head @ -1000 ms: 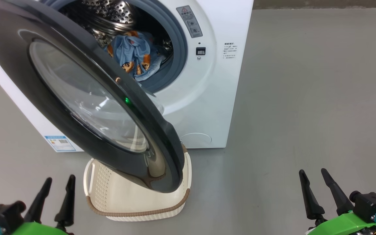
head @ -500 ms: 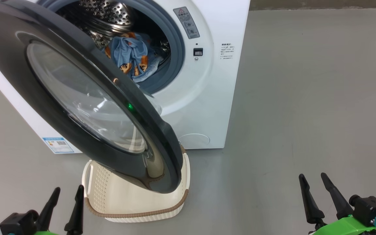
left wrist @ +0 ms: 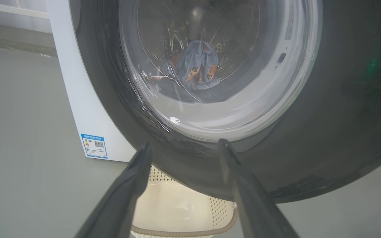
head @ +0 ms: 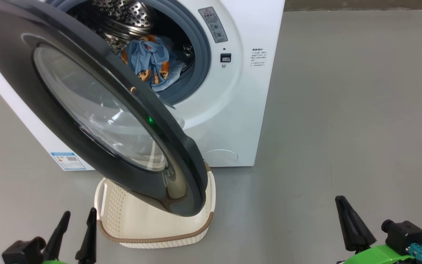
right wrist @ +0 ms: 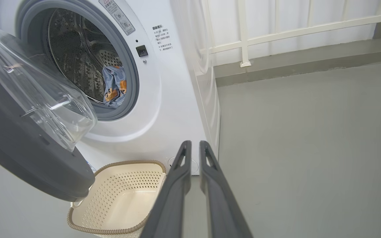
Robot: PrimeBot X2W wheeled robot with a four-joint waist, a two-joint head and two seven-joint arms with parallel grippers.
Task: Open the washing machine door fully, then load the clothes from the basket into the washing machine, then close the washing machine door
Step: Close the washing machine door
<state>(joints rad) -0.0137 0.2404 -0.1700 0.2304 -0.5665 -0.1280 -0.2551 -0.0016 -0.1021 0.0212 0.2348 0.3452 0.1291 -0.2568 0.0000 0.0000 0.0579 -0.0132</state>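
Your left jaws stand wide apart, holding nothing. Their fingers [left wrist: 124, 191] rise with the door [left wrist: 326, 132] just beyond the tips, its black rim crossing the gap between them. From the left wrist view you cannot tell whether the tips touch that rim. In the head view those fingers [head: 59, 231] sit low, and the door [head: 181, 146] hangs part open ahead of them and to their right, swung out from the washer [head: 233, 110].

Your right jaws are drawn nearly together, with a thin slit between the fingers [right wrist: 174, 185], and they grip nothing. In the head view these fingers [head: 350, 223] read as one dark spike over bare floor [head: 343, 110], well apart from the door.

The clothes [head: 152, 64] lie inside the drum [head: 123, 14], well beyond both jaws. Straight ahead of the left jaws you see the clothes [left wrist: 197, 66] through the door glass. Ahead and left of the right jaws, the clothes [right wrist: 114, 86] rest low in the washer [right wrist: 164, 99] opening.

The basket [head: 152, 240] sits on the floor just right of the left jaws, under the door's lower edge. From the right jaws, the basket [right wrist: 117, 201] is near, ahead and to the left. A blue label [left wrist: 93, 145] marks the washer [left wrist: 74, 99] ahead and left of the left jaws.
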